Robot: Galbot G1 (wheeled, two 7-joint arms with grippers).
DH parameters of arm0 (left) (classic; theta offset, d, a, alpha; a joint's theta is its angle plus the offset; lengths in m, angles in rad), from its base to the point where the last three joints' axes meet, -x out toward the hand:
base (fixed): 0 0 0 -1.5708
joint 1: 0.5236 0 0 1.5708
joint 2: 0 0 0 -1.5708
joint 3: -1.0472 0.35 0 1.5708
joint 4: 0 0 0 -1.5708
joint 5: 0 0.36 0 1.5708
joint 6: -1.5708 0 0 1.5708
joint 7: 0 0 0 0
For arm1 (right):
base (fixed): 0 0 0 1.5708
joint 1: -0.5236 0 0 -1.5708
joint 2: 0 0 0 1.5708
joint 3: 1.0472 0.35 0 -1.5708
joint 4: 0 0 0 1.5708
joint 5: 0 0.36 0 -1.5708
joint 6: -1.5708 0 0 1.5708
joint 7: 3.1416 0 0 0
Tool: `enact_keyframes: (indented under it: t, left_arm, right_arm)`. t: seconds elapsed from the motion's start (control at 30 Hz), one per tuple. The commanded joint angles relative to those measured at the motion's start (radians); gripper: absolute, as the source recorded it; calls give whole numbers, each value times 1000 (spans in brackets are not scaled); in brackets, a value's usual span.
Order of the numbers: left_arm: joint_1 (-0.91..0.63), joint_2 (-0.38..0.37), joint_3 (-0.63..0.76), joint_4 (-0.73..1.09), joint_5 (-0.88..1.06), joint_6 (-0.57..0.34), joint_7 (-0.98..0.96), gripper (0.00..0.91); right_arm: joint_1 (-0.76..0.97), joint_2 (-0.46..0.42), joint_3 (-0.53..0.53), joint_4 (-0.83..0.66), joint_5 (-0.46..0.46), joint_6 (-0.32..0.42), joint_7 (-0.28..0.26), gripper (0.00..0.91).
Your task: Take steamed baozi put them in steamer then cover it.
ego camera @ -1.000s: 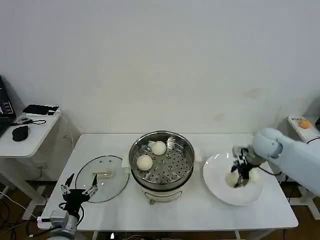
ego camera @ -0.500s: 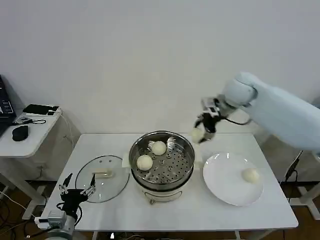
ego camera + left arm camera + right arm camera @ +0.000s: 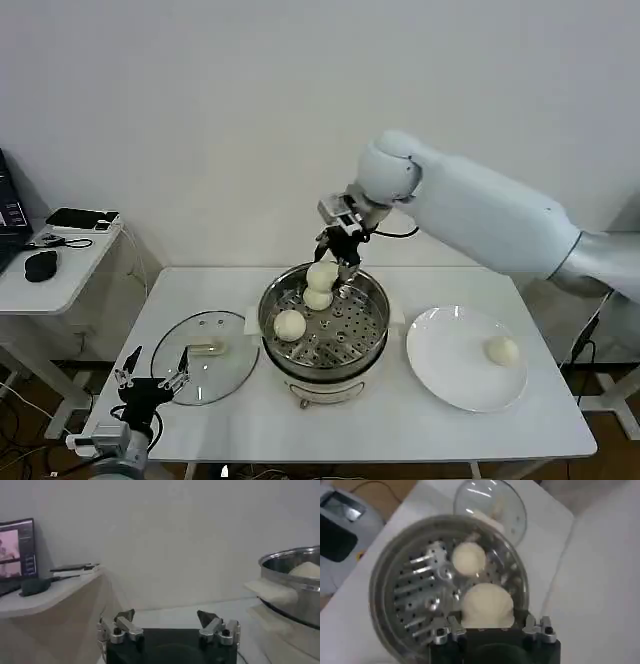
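- The steamer stands at the middle of the white table, its perforated tray open to view, with a cream side handle on its wall.
- Two steamed baozi lie on that tray: one at about 9 o'clock of the tray's centre, another at about 11 o'clock near the far rim.
- A third baozi hangs over the far part of the steamer, pinched between the fingers of the right gripper; from the right wrist camera the bun sits between the two fingertips, above the tray.
- The right arm reaches in from 2 o'clock of the steamer, gripper pointing down.
- The fourth baozi rests on the white plate at 3 o'clock of the steamer, toward the plate's right side.
- The cover lies flat on the table at 9 o'clock of the steamer, just beside it, its cream bar handle up.
- The left gripper hovers at the table's near left edge, at about 7 o'clock of the cover, its fingers spread apart and holding nothing.
- A side table with dark devices stands well apart at 9 o'clock.
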Motion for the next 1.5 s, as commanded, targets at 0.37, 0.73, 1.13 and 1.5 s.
enact_keyframes:
  t: [0.37,0.73,1.13,1.5]
  left_arm:
    - [3,-11,-19,1,1,-3,-4,907]
    - [-15,-18,-16,16,0,-2,-3,907]
    - [-25,-18,-18,31,-1,-2,-3,907]
    - [-24,-23,-14,36,1,-3,-4,907]
  right_arm:
    - [-49,-54,-154,146,-167,228,-6,615]
    - [-88,-35,-164,212,-364,286,51,615]
    - [-116,5,-137,181,-442,360,116,615]
    - [-130,14,-125,159,-361,477,190,625]
